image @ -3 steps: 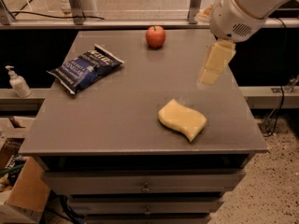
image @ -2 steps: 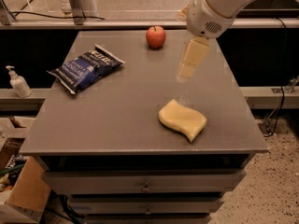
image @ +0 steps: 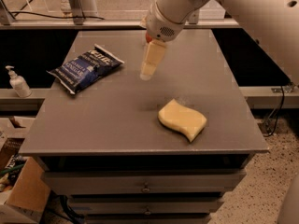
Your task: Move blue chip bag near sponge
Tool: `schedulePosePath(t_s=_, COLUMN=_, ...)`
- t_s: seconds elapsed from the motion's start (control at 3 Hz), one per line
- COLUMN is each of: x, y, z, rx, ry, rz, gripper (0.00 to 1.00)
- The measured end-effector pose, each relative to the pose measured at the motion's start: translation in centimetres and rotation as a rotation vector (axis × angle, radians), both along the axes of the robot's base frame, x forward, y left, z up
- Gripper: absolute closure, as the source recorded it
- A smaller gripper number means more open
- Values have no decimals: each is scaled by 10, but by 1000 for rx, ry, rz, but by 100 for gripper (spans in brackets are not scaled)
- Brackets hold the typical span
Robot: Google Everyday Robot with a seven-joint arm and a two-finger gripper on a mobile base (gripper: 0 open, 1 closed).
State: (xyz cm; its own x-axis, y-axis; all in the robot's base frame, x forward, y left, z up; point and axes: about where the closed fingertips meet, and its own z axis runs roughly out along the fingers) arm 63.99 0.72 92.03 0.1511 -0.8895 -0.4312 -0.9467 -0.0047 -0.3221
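Note:
The blue chip bag (image: 86, 67) lies flat on the left part of the grey table top (image: 117, 120), its crimped ends pointing far right and near left. The pale yellow sponge (image: 182, 119) lies near the front right. My gripper (image: 147, 72) hangs from the white arm over the middle of the table, right of the bag and behind the sponge, touching neither. A red apple is almost wholly hidden behind the wrist (image: 164, 17).
The table has drawers (image: 145, 185) below its front edge. A white pump bottle (image: 17, 82) stands on a low ledge to the left. A cardboard box (image: 23, 195) sits on the floor at front left. A railing runs behind the table.
The arm and gripper have moved left across the table, from over the right side toward the middle, closer to the bag. The arm now covers the apple. Bag and sponge have not moved.

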Motion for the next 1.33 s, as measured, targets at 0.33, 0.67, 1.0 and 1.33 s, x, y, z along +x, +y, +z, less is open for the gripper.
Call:
schedulePosePath(t_s=0.33, x=1, y=1, z=0, rx=1, ry=-2, rz=1, gripper=0)
schedulePosePath(t_s=0.67, x=16, y=36, z=0, rx=51, ry=-11, rz=29, gripper=0)
schedulePosePath(t_s=1.0, x=34, y=82, z=0, rx=88, ry=-19, rz=73, gripper=0)
schedulePosePath(t_s=1.33, x=42, y=118, z=-14, rx=98, ry=4, rz=106, gripper=0)
